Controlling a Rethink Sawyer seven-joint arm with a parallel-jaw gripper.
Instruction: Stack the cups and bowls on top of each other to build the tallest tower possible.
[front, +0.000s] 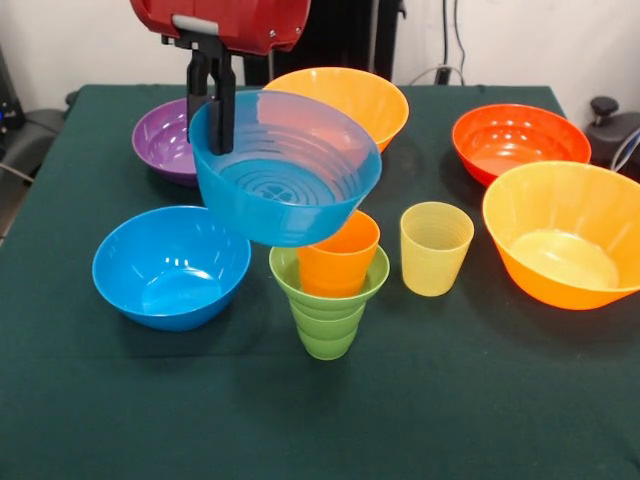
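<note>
- Gripper: fingers clamped over the rim of the translucent blue bowl, one inside the wall and one outside, so the bowl hangs tilted from a single edge
- The held bowl sits above and partly in front of the orange cup, apparently positioned for lowering onto it; contact between the two cannot be told
- Tower: orange cup nested upright in the green cup, near the table's middle
- Pale yellow cup stands just beside the tower, unstacked
- Spare bowls ring the tower: medium blue bowl, purple bowl, red-orange bowl, two big orange bowls
</note>
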